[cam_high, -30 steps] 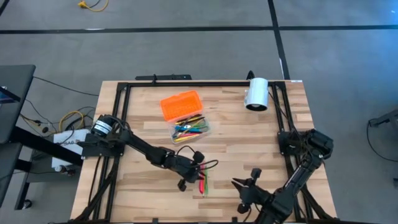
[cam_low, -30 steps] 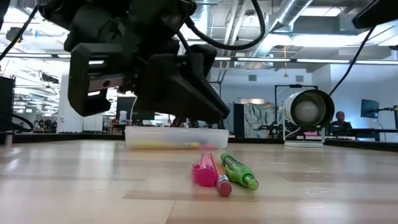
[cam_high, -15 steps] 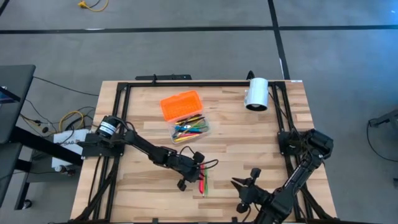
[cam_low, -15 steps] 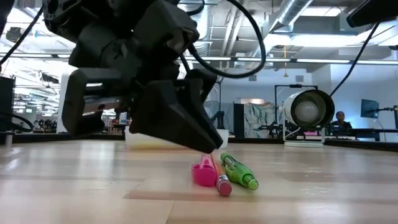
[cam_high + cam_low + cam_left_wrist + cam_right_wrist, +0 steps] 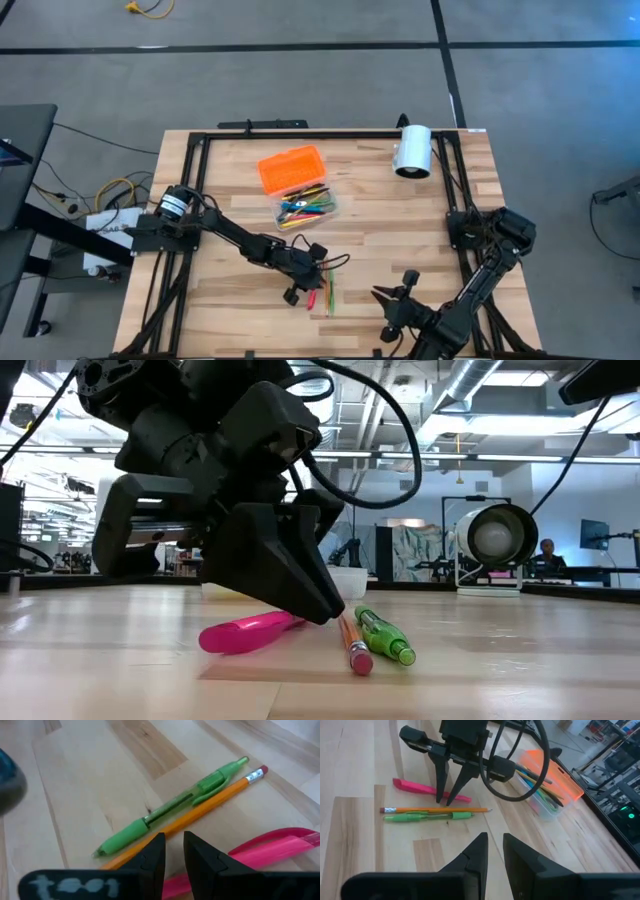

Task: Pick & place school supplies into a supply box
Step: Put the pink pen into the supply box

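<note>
Here, the left gripper stands tip-down on the table with its two tapered fingers drawn to a narrow gap over the pink pen, gripping nothing. The right-wrist view shows its points both planted on one side of that pen, though whether they touch it cannot be told. The pick appears to be in its opening step: the fingers have still to be placed for a grasp that is not yet made. Opening the fingers, then closing squarely across the slim, smooth plastic barrel would be the next call, then a lift towards the supply box.

Just beside the pink pen lie a yellow wooden pencil with a metal ferrule and pink eraser, and a translucent green pen with a rubbery grip, the two side by side and touching.

Farther up the pale wood-plank table, the clear-based box already holds a bright bundle of pens and pencils, its ribbed orange lid lying alongside. A white cylinder rests near the far edge.

The right gripper waits raised at the near edge, its fingers slightly parted and empty.
</note>
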